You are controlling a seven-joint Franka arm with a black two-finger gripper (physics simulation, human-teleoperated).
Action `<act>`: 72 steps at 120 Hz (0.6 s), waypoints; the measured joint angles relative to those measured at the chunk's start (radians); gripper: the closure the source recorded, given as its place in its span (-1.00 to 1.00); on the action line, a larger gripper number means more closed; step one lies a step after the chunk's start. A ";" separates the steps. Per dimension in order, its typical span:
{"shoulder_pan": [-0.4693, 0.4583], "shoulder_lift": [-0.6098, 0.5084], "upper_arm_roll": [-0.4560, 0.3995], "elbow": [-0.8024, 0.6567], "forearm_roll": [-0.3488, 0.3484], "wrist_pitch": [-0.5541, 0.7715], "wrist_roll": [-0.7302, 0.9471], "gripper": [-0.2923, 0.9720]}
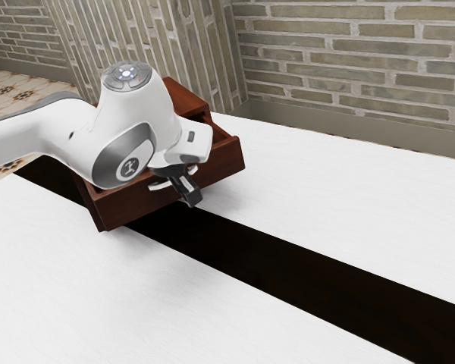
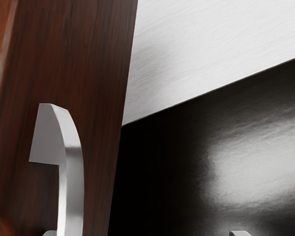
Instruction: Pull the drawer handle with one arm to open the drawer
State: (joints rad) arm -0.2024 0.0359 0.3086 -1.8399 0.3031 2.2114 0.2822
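A dark red wooden cabinet (image 1: 183,95) stands on the table at the exterior view's left, partly behind my arm. Its drawer (image 1: 226,149) is pulled partly out toward the exterior view's right. My black gripper (image 1: 186,189) hangs right at the drawer front (image 1: 121,206). In the wrist view the curved silver handle (image 2: 69,162) runs along the wood front (image 2: 64,59), just inside one of my fingertips (image 2: 49,232). The other fingertip (image 2: 239,233) is far off to the side, so the gripper is open with the handle between the fingers.
The table top is white (image 1: 326,189) with a wide glossy black stripe (image 1: 303,280) running diagonally under the drawer front. A brick wall (image 1: 349,53) closes the back. The white arm link (image 1: 129,129) covers most of the cabinet.
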 joint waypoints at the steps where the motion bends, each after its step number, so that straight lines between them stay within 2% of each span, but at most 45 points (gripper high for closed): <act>1: 0.000 0.000 0.000 0.000 0.000 0.000 -0.001 -0.08; 35: -0.009 -0.002 0.000 -0.007 0.013 0.001 -0.029 -0.10; 51: -0.009 -0.004 0.000 -0.007 0.018 0.001 -0.042 -0.05; 64: -0.008 -0.016 -0.002 -0.006 0.020 -0.001 -0.046 0.10; 72: -0.009 -0.024 -0.003 -0.006 0.024 -0.002 -0.047 0.11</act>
State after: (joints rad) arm -0.2113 0.0123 0.3059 -1.8461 0.3268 2.2095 0.2352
